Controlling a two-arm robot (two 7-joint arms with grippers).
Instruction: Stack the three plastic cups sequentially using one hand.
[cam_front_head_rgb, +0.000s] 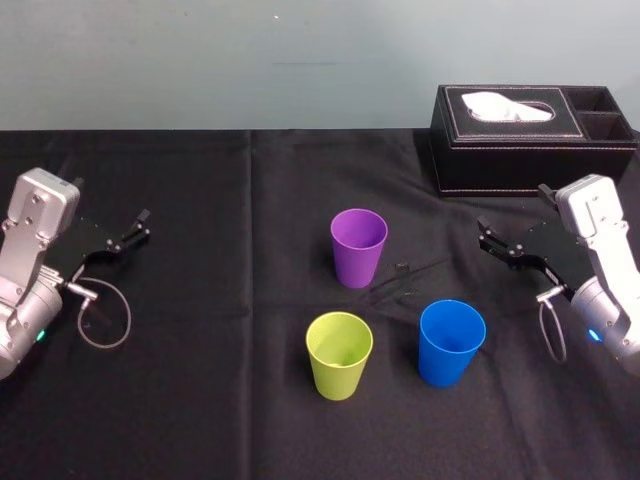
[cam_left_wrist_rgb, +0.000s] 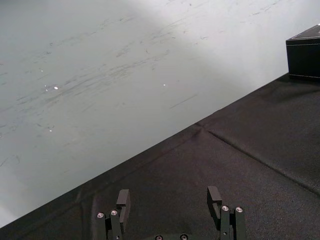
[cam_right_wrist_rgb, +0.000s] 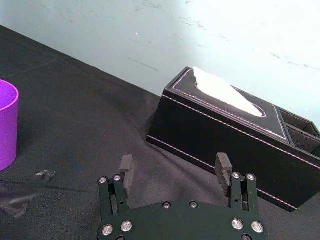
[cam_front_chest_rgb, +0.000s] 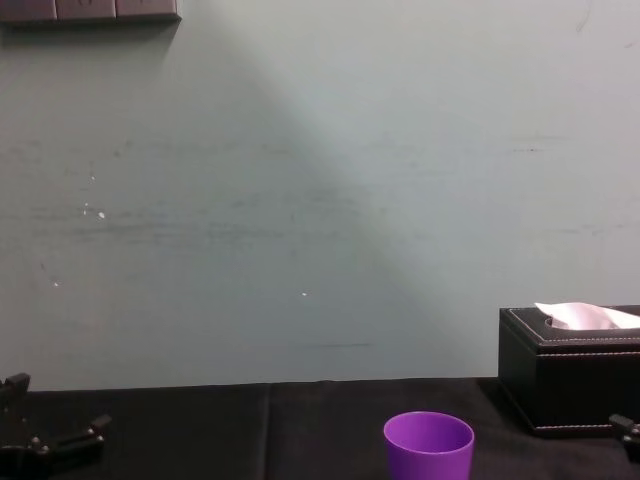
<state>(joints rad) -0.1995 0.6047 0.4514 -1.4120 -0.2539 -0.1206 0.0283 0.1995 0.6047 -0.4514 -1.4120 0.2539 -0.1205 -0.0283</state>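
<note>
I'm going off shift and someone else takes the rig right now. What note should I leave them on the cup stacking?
Left gripper: open, empty, at the left side of the table, well away from the cups.
Right gripper: open, empty, right of the cups, in front of the tissue box.
Cups: purple cup at the back centre, yellow-green cup nearer the robot, blue cup to its right. All are upright and apart.
Done: nothing is stacked yet.
Left: both stacking steps, with one gripper.

pale scuffed wall (cam_front_chest_rgb: 300, 200), black tablecloth (cam_front_head_rgb: 200, 380)
</note>
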